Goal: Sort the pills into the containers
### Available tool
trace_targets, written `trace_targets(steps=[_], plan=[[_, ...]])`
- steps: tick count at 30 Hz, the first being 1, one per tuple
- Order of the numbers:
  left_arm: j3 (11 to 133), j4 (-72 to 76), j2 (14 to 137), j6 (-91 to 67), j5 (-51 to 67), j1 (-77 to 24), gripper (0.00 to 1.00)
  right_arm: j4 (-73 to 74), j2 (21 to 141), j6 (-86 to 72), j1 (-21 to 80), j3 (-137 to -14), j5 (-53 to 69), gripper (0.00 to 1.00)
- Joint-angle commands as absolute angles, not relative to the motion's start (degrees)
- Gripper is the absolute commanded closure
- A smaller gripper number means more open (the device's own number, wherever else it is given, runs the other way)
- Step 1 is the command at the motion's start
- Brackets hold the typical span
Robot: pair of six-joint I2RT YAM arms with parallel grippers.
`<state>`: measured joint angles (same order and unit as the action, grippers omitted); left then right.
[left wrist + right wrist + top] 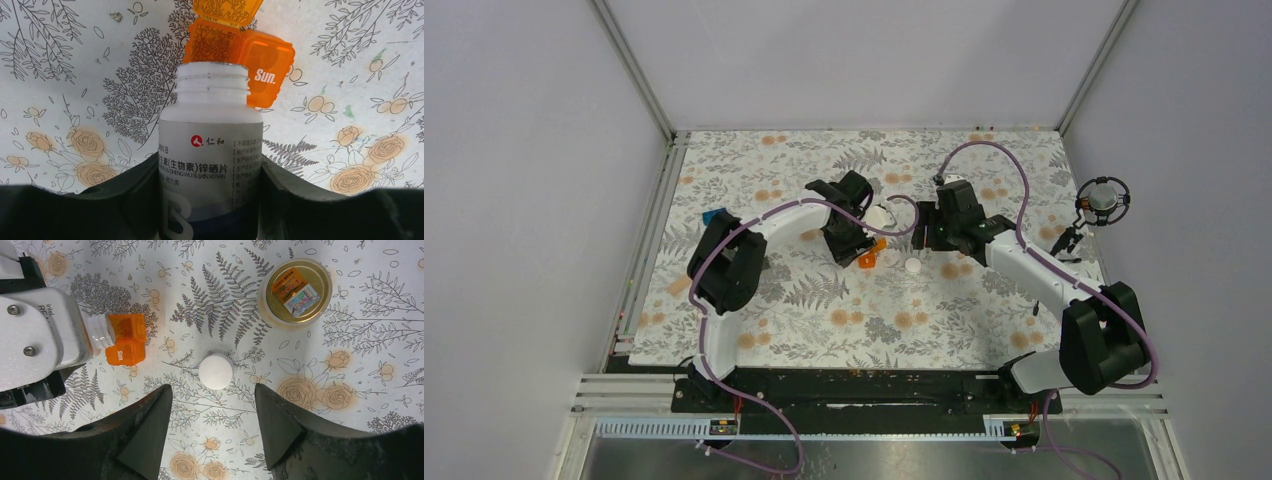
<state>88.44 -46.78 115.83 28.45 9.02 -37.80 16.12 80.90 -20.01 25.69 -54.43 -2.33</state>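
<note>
The left gripper (pixel 210 172) clamps a white plastic bottle (pixel 212 125). Its threaded neck is uncapped, with the mouth just beside the orange box (pixel 265 70). The box is translucent and square-cornered, with its lid (pixel 227 10) hinged up. The right gripper (pixel 214 400) hangs spread and empty above a round white cap (pixel 216 371) near the box. A tan bottle (pixel 295 292) stands farther off on the floral cloth (pixel 350 390).

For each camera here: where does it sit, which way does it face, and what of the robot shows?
Top external: above and behind the bases, looking down on the table; both arms show.
Left wrist: looks along the left gripper, shut on the white bottle, toward the orange box.
Right wrist: looks down past the open right gripper at the white cap.
Shared: all three show the orange box.
</note>
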Motion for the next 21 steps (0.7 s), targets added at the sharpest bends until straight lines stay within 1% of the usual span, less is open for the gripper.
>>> trace_targets(steps=[1,16,21], plan=[[91.18,-47.84,116.02,28.92,6.53,-38.54,1.00,16.17,80.07,-20.65,25.39,-54.42,-1.79,0.31],[92.56,-49.20,116.74,29.23,3.20,-40.20,1.00,16.93,78.16,-20.59,25.22,-53.98,-1.99,0.32],[92.73,-49.17,116.93,29.14,3.36,-40.40,1.00,17.11,76.62,-21.00,25.26,-53.09,-5.39,0.37]])
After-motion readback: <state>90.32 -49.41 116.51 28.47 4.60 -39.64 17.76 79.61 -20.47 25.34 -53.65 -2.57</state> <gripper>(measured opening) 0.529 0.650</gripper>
